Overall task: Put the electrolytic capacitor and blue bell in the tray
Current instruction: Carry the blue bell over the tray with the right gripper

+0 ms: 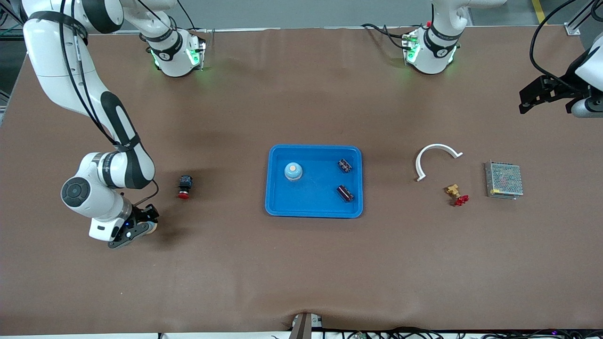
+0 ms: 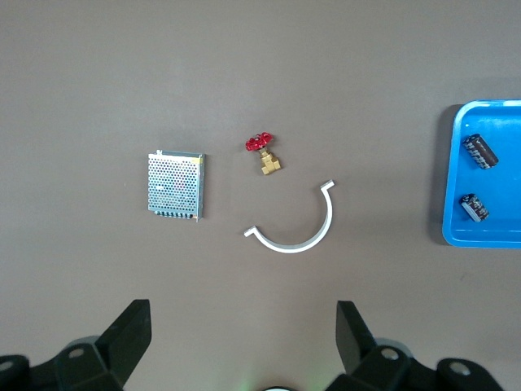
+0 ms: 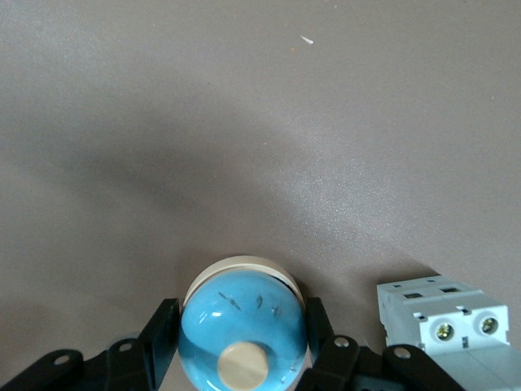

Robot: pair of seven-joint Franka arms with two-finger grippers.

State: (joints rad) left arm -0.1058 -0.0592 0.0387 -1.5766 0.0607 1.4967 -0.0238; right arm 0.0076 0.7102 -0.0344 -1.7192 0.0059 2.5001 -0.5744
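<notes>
The bright-blue tray sits mid-table and holds a blue bell and two dark electrolytic capacitors. My right gripper is low over the table at the right arm's end, nearer the front camera than the tray. In the right wrist view it is shut on a second blue bell with a cream knob, a finger against each side. My left gripper waits open and empty high at the left arm's end. Its wrist view shows the tray's edge and both capacitors.
A black push-button with a red cap lies near the right gripper. A white circuit breaker stands beside the held bell. A white curved clip, a brass valve with a red handle and a metal mesh box lie toward the left arm's end.
</notes>
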